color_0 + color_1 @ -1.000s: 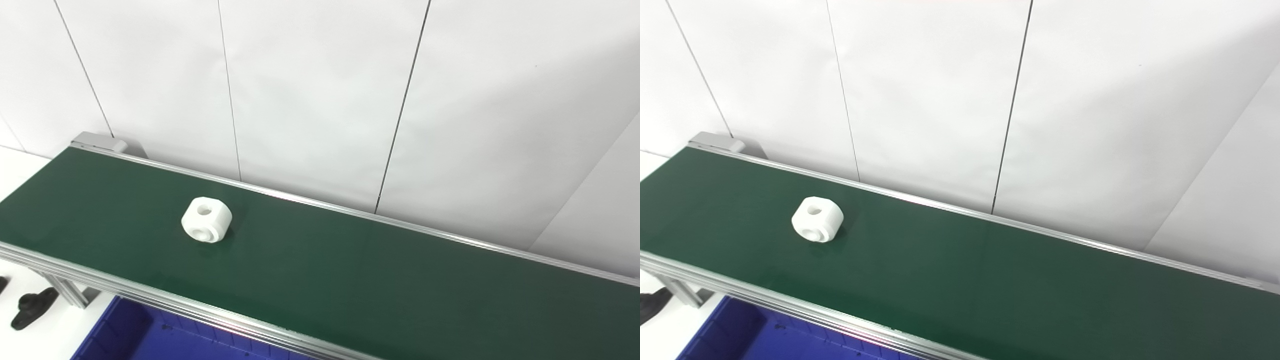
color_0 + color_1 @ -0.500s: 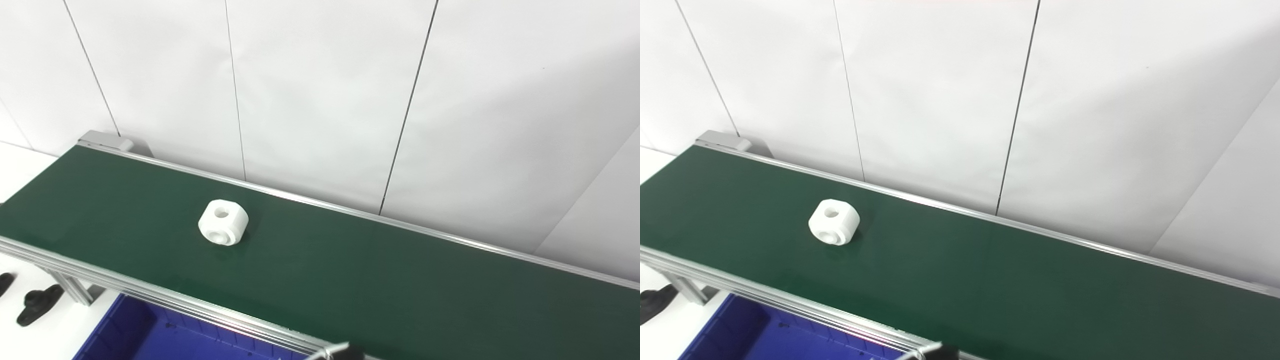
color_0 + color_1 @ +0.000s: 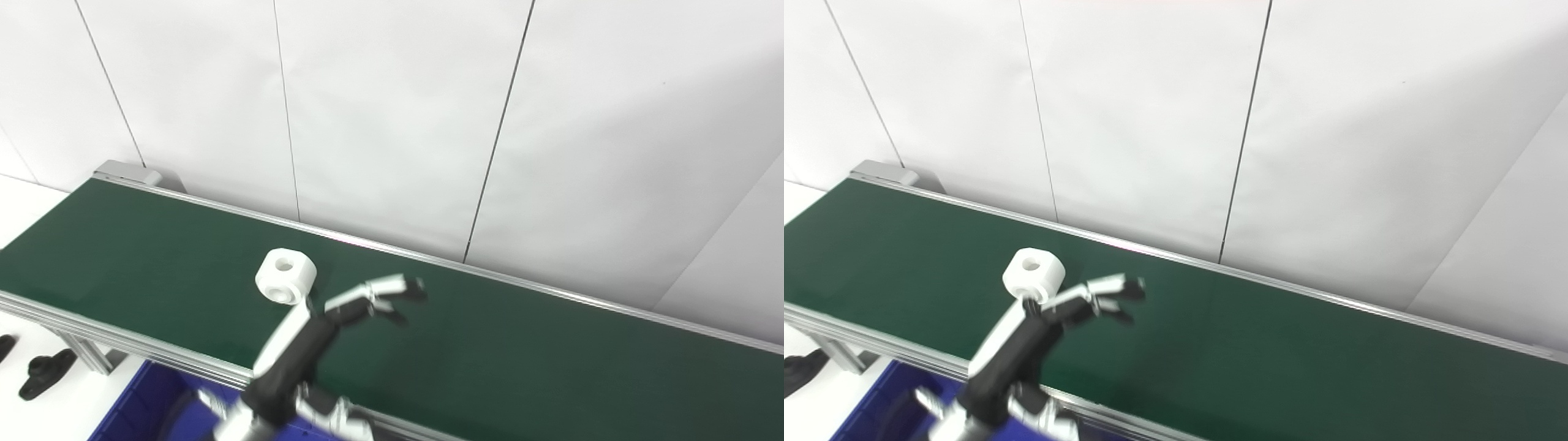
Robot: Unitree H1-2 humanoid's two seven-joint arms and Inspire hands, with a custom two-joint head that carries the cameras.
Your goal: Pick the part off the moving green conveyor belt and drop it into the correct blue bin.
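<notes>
Reaching with our open left hand (image 3: 343, 312), fingers apart, we might miss: the white part (image 3: 285, 284) beside it rides the belt (image 3: 520, 355).

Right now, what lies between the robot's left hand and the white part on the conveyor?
Nothing: only bare green conveyor belt shows between the open left hand and the white part, clearest in the left eye view.

This looks like a factory-style test cell or robotics lab: a long dark green conveyor belt (image 3: 153, 257) with silver aluminium side rails (image 3: 122, 343) runs along a plain white panelled wall (image 3: 392, 110), with a blue plastic bin (image 3: 141, 404) set below its near edge.
</notes>
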